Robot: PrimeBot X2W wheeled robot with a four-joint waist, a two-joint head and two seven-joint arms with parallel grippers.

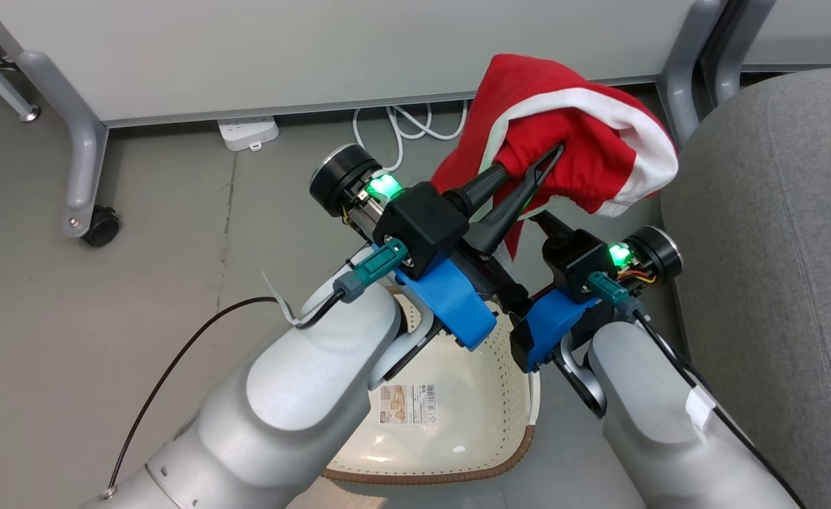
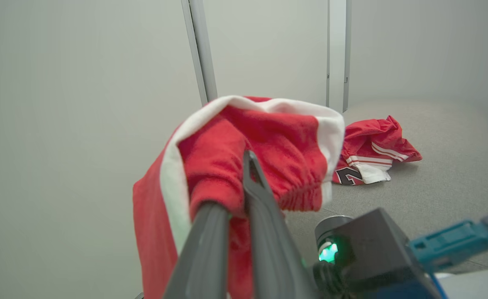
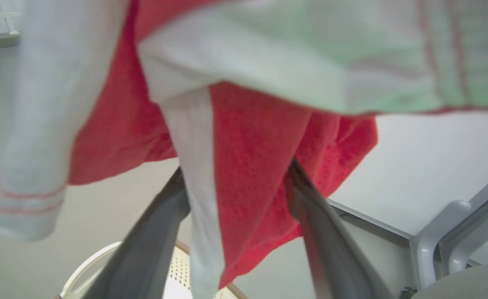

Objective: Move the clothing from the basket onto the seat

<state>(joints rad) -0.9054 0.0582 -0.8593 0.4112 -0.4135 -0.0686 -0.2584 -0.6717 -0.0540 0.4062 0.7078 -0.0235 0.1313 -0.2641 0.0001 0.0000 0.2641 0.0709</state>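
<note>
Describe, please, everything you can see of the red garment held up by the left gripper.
The red garment is soft, fleecy-looking fabric, bright red with broad white trim and a gathered elastic hem. It is bunched and draped over the left gripper, which is shut on a fold and holds it in the air, clear of the basket and beside the grey seat. A loose tail hangs between the open fingers of the right gripper; whether they touch it is unclear.

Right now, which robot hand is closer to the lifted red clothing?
Left. The left gripper is shut on the red clothing; the right gripper sits just underneath, jaws open, cloth dangling between them.
</note>
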